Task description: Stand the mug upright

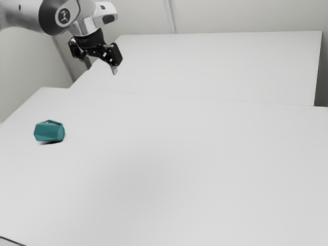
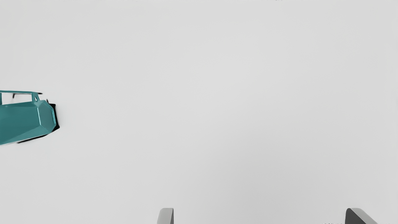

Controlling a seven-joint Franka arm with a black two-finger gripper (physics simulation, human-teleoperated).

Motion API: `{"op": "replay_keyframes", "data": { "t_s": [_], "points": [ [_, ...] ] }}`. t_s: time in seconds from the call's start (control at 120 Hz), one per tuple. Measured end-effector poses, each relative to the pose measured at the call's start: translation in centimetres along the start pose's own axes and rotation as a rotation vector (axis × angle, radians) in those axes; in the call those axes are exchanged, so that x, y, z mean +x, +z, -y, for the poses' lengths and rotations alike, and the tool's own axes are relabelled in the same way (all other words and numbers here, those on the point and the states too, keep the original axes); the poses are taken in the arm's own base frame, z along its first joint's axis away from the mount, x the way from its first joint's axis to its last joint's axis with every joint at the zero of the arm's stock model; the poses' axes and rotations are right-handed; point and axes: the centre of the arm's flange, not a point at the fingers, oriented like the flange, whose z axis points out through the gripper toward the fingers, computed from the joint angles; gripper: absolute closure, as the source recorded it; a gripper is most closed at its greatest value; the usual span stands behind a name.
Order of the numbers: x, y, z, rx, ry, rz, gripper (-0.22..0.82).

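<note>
The mug (image 1: 49,131) is blue-green and lies on its side on the big white table (image 1: 179,169). It is not standing up. Its sides are made of flat bits, like a cut gem. The handle (image 2: 18,92) runs along one side of the mug, with a gap you can see through. There is a dark shadow by the mug, right on the table.

The gripper (image 1: 101,67) is up in the air, well apart from the mug. In the exterior view it is higher than the mug and more to the right. Its two fingers (image 2: 166,217) are spread wide, with nothing held between them. In the wrist view the mug is off to one side of the fingers, and part of it is cut off. The end of the mug that I can see there has a flat face.

The arm (image 1: 23,15) is higher than the mug in the exterior view. Farther back than the mug there is one more flat white top (image 1: 215,66), and behind that a pale wall (image 1: 246,15).
</note>
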Motion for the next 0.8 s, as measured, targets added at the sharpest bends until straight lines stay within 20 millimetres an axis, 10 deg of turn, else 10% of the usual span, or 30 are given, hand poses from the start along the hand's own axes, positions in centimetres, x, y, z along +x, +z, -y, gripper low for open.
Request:
{"op": "replay_keyframes", "data": {
  "t_s": [0.342,0.8],
  "points": [
    [-0.6,2.4,1.0,0.001,-0.030,0.018,0.00],
    [0.5,15.1,25.2,-0.156,-0.447,0.166,0.00]
  ]
}}
